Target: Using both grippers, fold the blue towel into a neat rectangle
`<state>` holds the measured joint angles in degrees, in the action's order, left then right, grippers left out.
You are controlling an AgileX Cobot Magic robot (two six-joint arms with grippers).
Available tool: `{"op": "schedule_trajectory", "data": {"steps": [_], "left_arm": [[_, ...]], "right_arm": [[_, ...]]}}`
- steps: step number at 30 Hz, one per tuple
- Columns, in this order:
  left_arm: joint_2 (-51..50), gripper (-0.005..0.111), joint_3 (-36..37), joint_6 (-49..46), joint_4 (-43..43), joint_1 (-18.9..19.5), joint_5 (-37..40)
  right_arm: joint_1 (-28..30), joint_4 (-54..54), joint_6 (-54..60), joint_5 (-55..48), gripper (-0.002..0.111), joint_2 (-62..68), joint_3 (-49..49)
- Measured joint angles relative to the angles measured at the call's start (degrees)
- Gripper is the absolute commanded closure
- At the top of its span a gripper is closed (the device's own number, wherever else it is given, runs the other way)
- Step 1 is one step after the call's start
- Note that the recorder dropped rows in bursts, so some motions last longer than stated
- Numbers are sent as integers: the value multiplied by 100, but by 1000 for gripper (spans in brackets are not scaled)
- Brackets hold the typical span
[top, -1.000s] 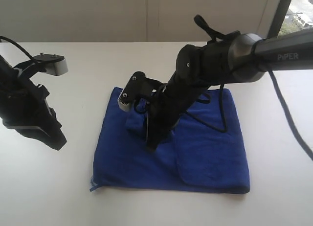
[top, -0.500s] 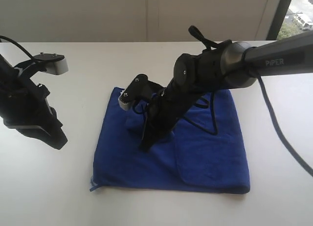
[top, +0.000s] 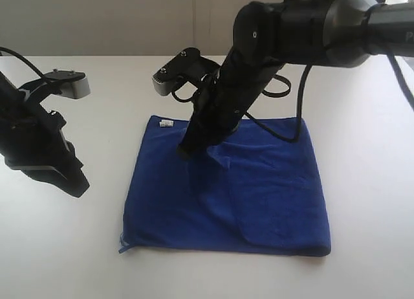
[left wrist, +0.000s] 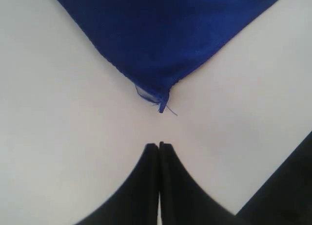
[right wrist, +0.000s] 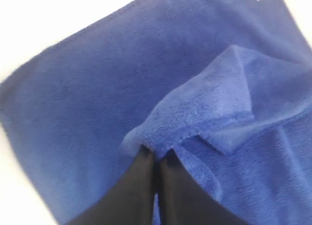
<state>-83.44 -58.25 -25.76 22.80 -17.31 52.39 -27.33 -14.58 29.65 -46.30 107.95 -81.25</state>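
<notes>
The blue towel (top: 259, 195) lies flat on the white table, with a flap folded over at its near right. My right gripper (top: 184, 150) is shut on a pinch of the blue towel (right wrist: 204, 113) well in from its far left corner and holds that fold raised off the layer below. My right gripper (right wrist: 157, 153) shows its black jaws closed with cloth bunched at the tips. My left gripper (top: 76, 186) hovers over bare table left of the towel, shut and empty. In the left wrist view my left gripper (left wrist: 159, 145) points at the towel's corner (left wrist: 158, 91) with its thread tail, a short gap away.
The white table (top: 77, 260) extends around the towel on all sides. A small white label (top: 166, 123) sits at the towel's far left corner. The right arm (top: 304, 27) and its cables cross above the towel's far part. A wall stands behind the table.
My right gripper closed on a fold of the towel and rose almost straight up, lifting the cloth. The left arm has not moved.
</notes>
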Motion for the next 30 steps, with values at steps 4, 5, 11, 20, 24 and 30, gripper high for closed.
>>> {"op": "schedule_trajectory", "data": {"steps": [4, 5, 11, 20, 24, 30], "left_arm": [[0, 107, 0, 0, 0, 0, 0], [0, 107, 0, 0, 0, 0, 0], [0, 107, 0, 0, 0, 0, 0], [0, 107, 0, 0, 0, 0, 0], [0, 107, 0, 0, 0, 0, 0], [0, 107, 0, 0, 0, 0, 0]], "right_arm": [[0, -608, -126, -461, 108, 0, -95], [0, -973, -147, -589, 108, 0, -95], [-100, -1540, -159, -664, 108, 0, -95], [-470, -2038, -159, -319, 108, 376, -117], [-614, -2130, -159, 28, 108, 488, -117], [-744, -2187, -159, 511, 99, 699, -142]]}}
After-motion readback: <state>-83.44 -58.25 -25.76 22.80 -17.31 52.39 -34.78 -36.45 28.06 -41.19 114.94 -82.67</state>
